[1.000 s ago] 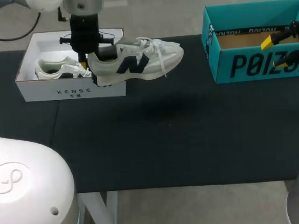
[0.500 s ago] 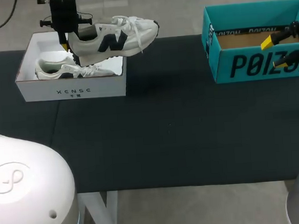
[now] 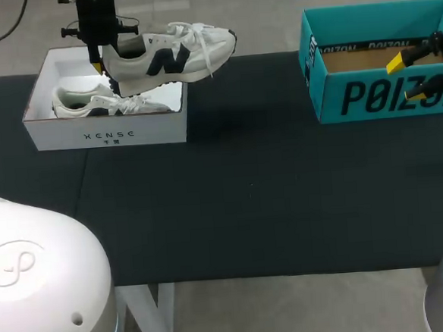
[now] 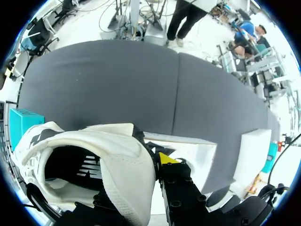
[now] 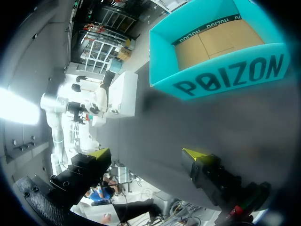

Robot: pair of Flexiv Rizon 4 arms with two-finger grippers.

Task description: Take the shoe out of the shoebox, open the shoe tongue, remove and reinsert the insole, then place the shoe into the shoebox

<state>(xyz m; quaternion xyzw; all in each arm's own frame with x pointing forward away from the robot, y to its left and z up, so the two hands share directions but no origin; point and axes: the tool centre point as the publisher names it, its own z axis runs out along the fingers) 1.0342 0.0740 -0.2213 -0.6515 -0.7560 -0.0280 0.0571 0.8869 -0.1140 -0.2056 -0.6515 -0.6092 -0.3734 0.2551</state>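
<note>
My left gripper (image 3: 102, 66) is shut on the heel of a white sneaker (image 3: 169, 54) with a dark side logo. It holds the sneaker in the air above the back of the open white shoebox (image 3: 105, 134), toe pointing right. A second matching sneaker (image 3: 95, 105) lies inside that box. In the left wrist view the sneaker's heel collar (image 4: 120, 162) sits between the fingers; one yellow fingertip (image 4: 166, 158) shows beside it, the other is hidden, and the white shoebox (image 4: 200, 153) lies beneath. My right gripper (image 3: 410, 77) stands open at the far right, holding nothing.
An open teal box (image 3: 369, 95) with a cardboard floor stands at the back right, just beside my right gripper (image 5: 148, 154); it appears ahead of the fingers as the teal box (image 5: 221, 80). The dark table mat (image 3: 254, 202) spans the middle and front.
The left arm carried the sneaker up and to the left, from in front of the white box's right end to above its back; in the last half second it barely shifted. The right arm stayed still.
</note>
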